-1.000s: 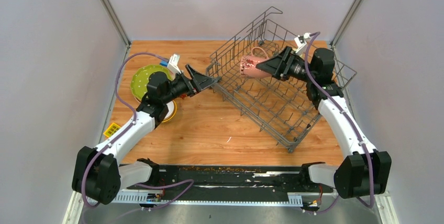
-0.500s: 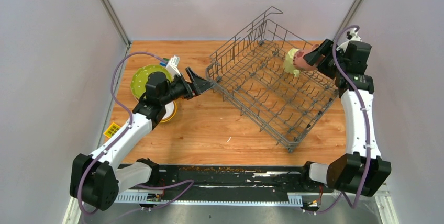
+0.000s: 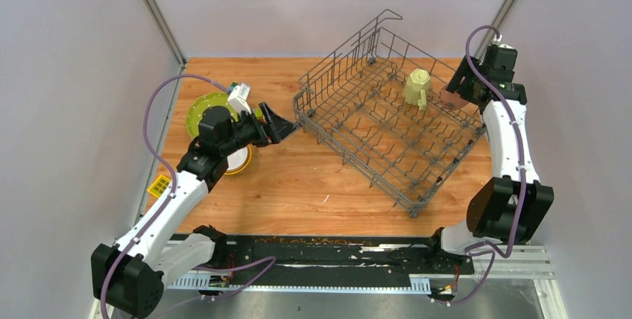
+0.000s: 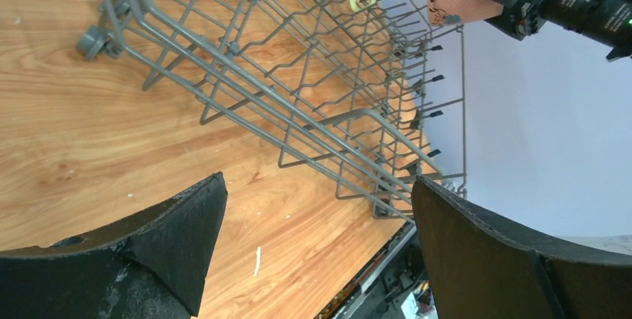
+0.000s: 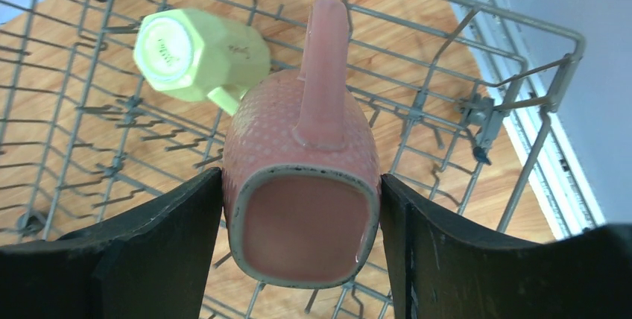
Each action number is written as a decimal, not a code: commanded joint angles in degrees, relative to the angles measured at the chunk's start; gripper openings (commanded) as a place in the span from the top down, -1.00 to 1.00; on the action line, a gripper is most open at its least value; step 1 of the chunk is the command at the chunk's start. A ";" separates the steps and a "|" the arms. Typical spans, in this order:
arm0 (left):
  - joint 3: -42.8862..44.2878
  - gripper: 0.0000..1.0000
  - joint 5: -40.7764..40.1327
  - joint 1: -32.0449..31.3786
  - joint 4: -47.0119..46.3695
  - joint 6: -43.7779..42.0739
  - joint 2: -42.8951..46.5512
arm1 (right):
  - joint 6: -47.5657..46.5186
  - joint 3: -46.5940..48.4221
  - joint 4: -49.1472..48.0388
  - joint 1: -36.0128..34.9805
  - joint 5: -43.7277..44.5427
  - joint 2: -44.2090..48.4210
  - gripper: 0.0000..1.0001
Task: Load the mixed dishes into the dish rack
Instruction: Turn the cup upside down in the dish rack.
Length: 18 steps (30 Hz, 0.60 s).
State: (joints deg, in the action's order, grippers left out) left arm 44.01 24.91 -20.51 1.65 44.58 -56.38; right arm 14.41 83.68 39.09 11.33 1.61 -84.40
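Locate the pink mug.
Top view, far right: the pink mug is held by the right gripper over the dish rack, beside the pale-green mug.

A small yellow block (image 3: 159, 185) lies near the wooden table's (image 3: 298, 177) left edge, a white scrap (image 3: 326, 199) toward its near side.

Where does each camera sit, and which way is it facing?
Top external: above and behind the bases, looking down on the dish rack; both arms show.
Left wrist: low by the rack's left corner, facing across it; open left gripper below.
Right wrist: over the rack's right end, looking down; right gripper clamps the pink mug.
Shared: all show the pale-green mug.
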 commanded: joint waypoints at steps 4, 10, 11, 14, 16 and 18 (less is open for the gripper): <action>3.05 -1.00 -2.29 0.98 3.86 -4.78 1.39 | -4.15 7.24 -3.54 -0.50 7.19 -3.62 0.84; 3.47 -1.00 -0.76 1.19 3.34 -5.02 -0.10 | -5.43 8.58 -3.56 -1.29 8.49 -7.49 0.83; 3.52 -1.00 -0.75 1.14 3.40 -5.11 -0.26 | -5.71 8.59 -3.77 -1.45 8.83 -8.13 0.83; 3.42 -1.00 -0.94 1.24 3.44 -5.40 -0.26 | -7.51 8.57 -4.64 -1.58 7.76 -10.05 0.81; 3.29 -1.00 -1.09 1.33 3.83 -5.60 -0.20 | -8.52 8.74 -5.02 -1.66 8.09 -11.57 0.81; 3.23 -1.00 -1.21 1.43 4.22 -5.82 -0.10 | -9.04 8.84 -5.68 -1.73 8.78 -12.98 0.81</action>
State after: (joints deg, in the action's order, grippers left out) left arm 44.75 23.51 -19.70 5.63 40.53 -56.82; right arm 8.43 88.79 39.48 9.96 8.51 -96.01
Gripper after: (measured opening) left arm 0.998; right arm 0.714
